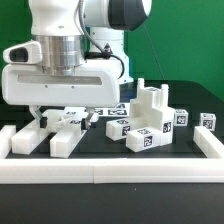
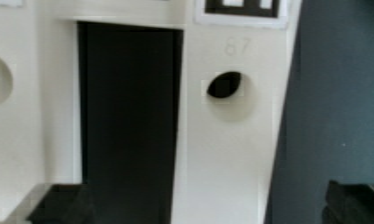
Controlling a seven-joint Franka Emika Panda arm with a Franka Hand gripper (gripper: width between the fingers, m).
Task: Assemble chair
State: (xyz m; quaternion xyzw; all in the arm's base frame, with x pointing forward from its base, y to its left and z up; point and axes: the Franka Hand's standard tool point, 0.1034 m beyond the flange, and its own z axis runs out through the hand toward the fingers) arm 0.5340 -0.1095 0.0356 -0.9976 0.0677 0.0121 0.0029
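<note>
Hovers low at the exterior view's left of the desk (image 1: 100, 150), pincer (image 1: 47, 122) spread open astride 1 holed bar (image 2: 232, 120), likely lining up a grasp, with the part-built chair (image 1: 150, 120) to its right.

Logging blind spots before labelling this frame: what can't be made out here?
1. Gripper: exterior view, the arm covers the jaws; open or shut is unclear.
2. Part: wrist view, cut off by every edge but the right; which chair piece it is, unclear.
3. Tag: wrist view, cut by the top edge.
4. Chair pieces: exterior view, tags too small to read; the arm hides whatever lies behind it.
</note>
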